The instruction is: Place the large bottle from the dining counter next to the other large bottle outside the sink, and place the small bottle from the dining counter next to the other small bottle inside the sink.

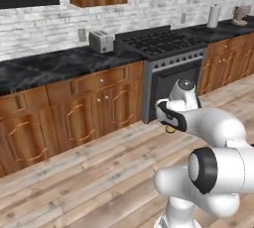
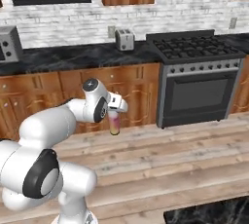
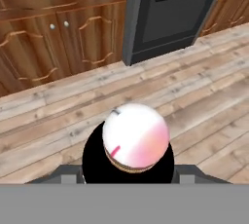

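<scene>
- Currently, the claw (image 2: 115, 116) grips the large bottle (image 2: 115, 122), which hangs upright below it, above the wooden floor (image 2: 185, 155).
- Wall bench (image 2: 73, 56), toaster (image 2: 125, 39) and stove (image 2: 197, 47) stand beyond.

Setting: domestic kitchen. Evidence: black gas stove with grey oven front (image 1: 168, 68) at centre right, silver two-slot toaster (image 1: 101, 40) on black marble wall counter (image 1: 44, 68), orange-brown wooden cabinets (image 1: 84, 105) below, white brick wall (image 1: 149, 4), plank wood floor (image 1: 89, 182).
</scene>
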